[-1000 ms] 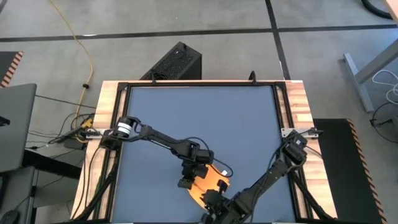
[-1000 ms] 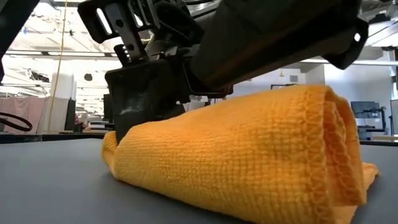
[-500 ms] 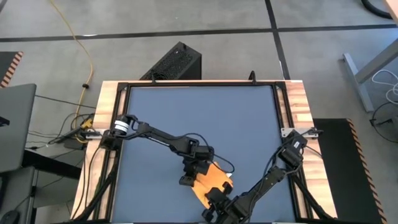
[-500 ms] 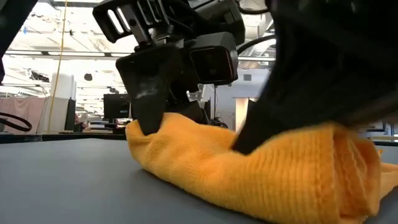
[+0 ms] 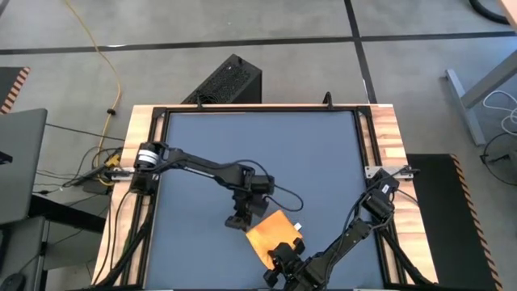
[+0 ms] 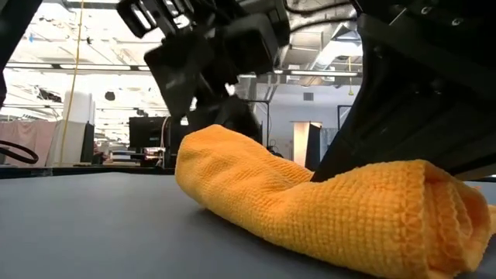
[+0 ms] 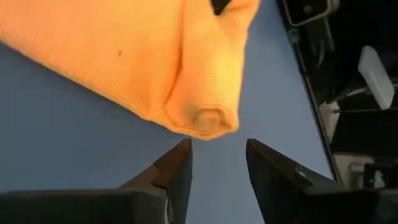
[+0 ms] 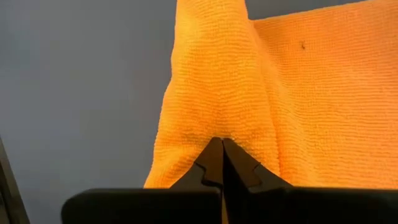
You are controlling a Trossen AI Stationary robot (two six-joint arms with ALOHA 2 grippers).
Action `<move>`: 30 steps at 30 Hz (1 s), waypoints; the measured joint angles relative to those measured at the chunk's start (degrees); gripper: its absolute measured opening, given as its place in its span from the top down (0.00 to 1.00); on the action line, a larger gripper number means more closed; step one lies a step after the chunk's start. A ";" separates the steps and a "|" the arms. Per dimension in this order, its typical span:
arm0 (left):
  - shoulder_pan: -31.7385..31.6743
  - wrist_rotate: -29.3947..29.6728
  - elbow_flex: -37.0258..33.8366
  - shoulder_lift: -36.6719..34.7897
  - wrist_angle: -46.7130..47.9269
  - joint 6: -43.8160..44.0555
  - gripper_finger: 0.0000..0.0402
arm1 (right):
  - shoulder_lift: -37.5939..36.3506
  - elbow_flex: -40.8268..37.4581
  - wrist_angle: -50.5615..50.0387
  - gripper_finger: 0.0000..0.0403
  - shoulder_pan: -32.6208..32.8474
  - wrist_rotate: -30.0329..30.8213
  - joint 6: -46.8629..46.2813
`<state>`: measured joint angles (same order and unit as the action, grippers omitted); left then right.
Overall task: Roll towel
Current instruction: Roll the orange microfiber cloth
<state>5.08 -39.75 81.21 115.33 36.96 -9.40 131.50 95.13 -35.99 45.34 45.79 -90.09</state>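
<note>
— Where does the small yellow-orange soft cloth towel (image 5: 271, 232) lie?
— On the dark blue tabletop (image 5: 266, 153), near its front edge.
— And the grippers?
— The left gripper (image 5: 237, 222) sits just beside the towel's left end, apart from it. The right gripper (image 5: 283, 257) pinches the towel's front edge.

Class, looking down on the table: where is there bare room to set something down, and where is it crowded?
Bare: the far half of the table, up to its back rail, and the near left corner. Crowded: near the front edge, where the towel, the left gripper and the right gripper meet.
</note>
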 joint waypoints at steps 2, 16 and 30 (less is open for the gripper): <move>0.14 0.26 0.00 -1.13 0.23 -1.45 0.65 | 0.00 0.00 -0.04 0.95 0.00 0.13 -0.04; 12.03 23.54 -21.46 -15.22 -43.80 -1.58 0.76 | 0.04 -0.04 -0.50 0.95 0.07 0.78 -0.04; 10.13 25.33 -25.02 -10.45 -51.18 -0.49 0.87 | 0.04 -0.07 -0.17 0.95 -0.02 0.78 -1.41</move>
<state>15.22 -14.42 56.19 104.89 -14.22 -9.89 131.55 95.07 -36.16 45.32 46.57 -91.50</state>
